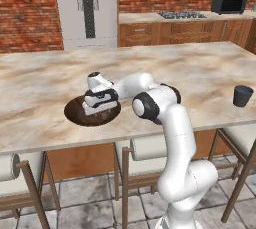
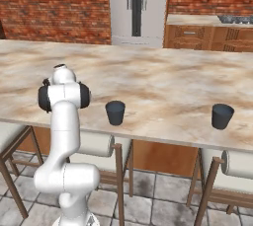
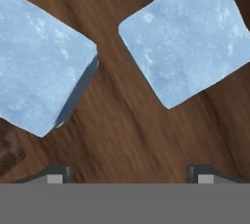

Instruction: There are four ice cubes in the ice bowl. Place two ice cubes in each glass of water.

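The ice bowl (image 1: pixel 73 111), a wide dark wooden dish, sits near the front edge of the marble counter. My gripper (image 1: pixel 96 110) reaches down into it, hand low over the wood. In the hand view two pale blue ice cubes lie on the bowl's floor: one ice cube (image 3: pixel 39 66) at the left, the other ice cube (image 3: pixel 188 37) at the upper right. The gripper (image 3: pixel 130 175) stands open, its fingertips (image 3: pixel 55 174) wide apart with bare wood between them, just short of both cubes. One glass of water (image 1: pixel 243 95) stands far right. Two glasses (image 2: pixel 115 112) (image 2: pixel 222 116) stand near the counter's front.
Stools (image 1: pixel 135 150) stand under the marble counter (image 1: pixel 190 68) along its front edge. A fridge (image 1: pixel 87 5), a stove and a black microwave (image 1: pixel 228 4) line the brick back wall.
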Motion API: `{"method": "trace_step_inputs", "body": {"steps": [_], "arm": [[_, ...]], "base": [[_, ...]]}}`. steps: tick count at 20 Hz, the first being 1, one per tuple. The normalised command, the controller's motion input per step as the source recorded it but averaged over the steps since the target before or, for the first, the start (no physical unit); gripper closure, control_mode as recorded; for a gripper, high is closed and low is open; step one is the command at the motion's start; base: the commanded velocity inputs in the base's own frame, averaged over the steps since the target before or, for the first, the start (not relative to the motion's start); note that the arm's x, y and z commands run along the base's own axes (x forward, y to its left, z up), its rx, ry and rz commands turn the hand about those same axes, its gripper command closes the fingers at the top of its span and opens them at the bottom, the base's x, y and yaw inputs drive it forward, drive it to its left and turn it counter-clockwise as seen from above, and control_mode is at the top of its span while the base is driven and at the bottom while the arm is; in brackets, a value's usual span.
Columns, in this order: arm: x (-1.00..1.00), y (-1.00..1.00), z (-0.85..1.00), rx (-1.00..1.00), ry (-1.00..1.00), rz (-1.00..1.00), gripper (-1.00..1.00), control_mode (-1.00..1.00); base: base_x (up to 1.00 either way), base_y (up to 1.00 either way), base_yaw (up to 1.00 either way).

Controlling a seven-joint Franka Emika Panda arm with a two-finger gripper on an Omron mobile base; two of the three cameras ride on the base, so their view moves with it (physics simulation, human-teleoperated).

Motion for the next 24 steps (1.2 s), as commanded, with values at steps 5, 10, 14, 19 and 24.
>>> {"method": "trace_step_inputs", "body": {"steps": [5, 10, 14, 19, 24], "arm": [[-0.03, 0.0, -0.26, -0.03, 0.02, 0.0, -1.0, -1.0], [-0.06, 0.0, -0.34, 0.0, 0.03, 0.0, -1.0, -1.0], [-0.13, -0.03, -0.42, 0.0, 0.05, -0.02, -1.0, -1.0], [-0.35, -0.01, -0.49, 0.0, 0.07, -0.03, -1.0, -1.0], [-0.44, -0.01, -0.5, 0.0, 0.06, -0.04, -1.0, -1.0]], "base": [[0.0, 0.0, 0.0], [0.0, 0.0, 0.0], [0.0, 0.0, 0.0], [0.0, 0.0, 0.0], [0.0, 0.0, 0.0]]}}
